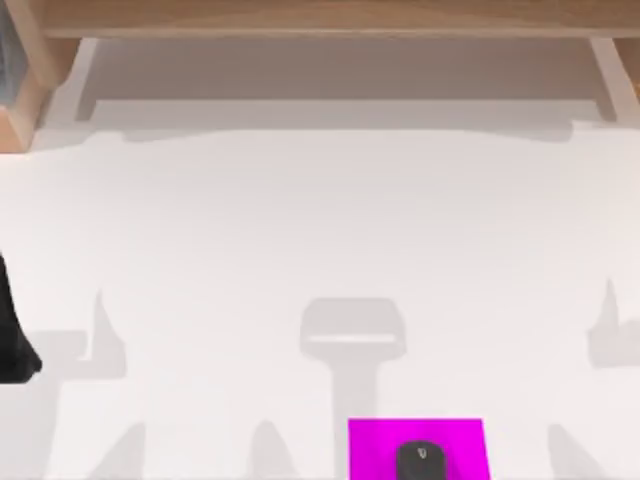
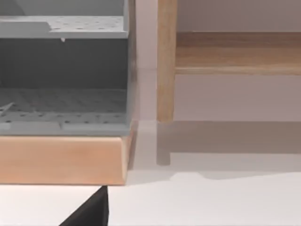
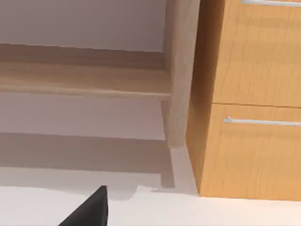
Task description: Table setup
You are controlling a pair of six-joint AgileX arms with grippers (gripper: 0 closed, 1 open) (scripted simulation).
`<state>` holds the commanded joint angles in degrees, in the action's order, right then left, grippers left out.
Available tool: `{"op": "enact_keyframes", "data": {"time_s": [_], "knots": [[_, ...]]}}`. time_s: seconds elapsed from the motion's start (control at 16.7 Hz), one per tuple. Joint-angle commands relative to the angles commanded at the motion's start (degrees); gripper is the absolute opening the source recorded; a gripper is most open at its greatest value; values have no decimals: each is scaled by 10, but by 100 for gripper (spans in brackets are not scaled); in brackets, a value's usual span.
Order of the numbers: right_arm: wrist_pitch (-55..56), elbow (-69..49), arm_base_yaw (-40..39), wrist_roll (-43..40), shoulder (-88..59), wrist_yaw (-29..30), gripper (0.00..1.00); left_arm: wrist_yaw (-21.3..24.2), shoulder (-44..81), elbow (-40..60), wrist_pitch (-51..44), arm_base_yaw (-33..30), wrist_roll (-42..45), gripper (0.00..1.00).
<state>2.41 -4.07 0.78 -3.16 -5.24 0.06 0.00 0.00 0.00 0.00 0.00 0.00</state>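
Black mouse (image 1: 421, 462) on magenta pad (image 1: 370, 445), white table (image 1: 300, 230), wooden frame (image 1: 320, 18) behind

One table (image 1: 320, 230), pad (image 1: 372, 445), mouse (image 1: 420, 462)

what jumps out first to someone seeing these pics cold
The magenta pad at the near edge of the table, right of centre in the top view, catches the eye at once, with a small black mouse lying on it. Next comes the light-brown wooden frame along the far edge. The left wrist view adds a grey perforated rack on a wooden base; the right wrist view shows a wooden drawer cabinet.
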Motion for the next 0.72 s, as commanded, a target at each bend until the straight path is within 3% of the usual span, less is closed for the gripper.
{"op": "enact_keyframes", "data": {"time_s": [0.72], "knots": [[-24,41,-8,32,52,-1,100,-10,32,35,0,-14,-2,100]]}}
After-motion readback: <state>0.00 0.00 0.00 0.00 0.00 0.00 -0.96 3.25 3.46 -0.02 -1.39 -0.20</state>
